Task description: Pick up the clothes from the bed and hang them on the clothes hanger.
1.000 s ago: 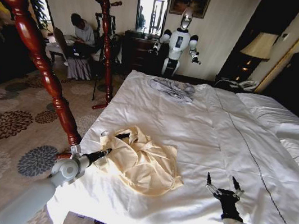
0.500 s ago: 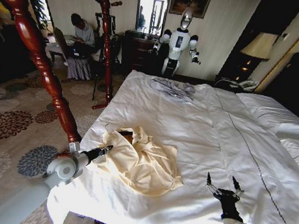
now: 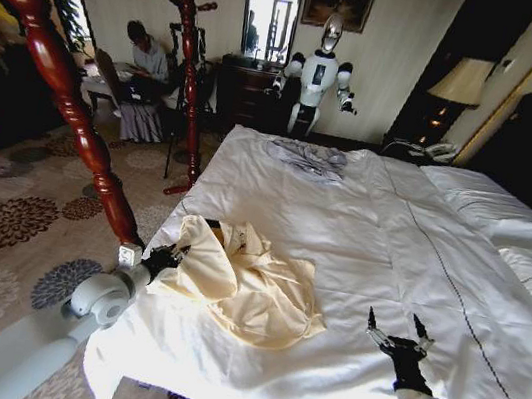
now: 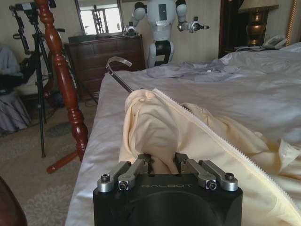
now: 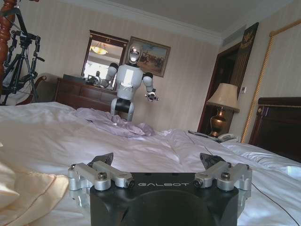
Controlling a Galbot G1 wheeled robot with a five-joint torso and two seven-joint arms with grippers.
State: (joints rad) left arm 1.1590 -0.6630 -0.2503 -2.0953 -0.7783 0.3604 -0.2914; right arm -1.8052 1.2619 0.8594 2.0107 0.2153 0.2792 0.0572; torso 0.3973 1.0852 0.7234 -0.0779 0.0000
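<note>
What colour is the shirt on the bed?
Pale cream-yellow shirt, best in the left wrist view.

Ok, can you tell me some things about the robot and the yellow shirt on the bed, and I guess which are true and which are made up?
1. The left gripper is pinching the edge of the yellow shirt. True.
2. The shirt is already hanging on the wooden coat stand. False: it lies crumpled on the bed.
3. The right gripper is open and holds nothing. True.
4. The right gripper is gripping the grey garment. False: that garment lies far up the bed, away from both grippers.
5. The hanger pokes out from under the shirt near the bed's edge. True.
</note>
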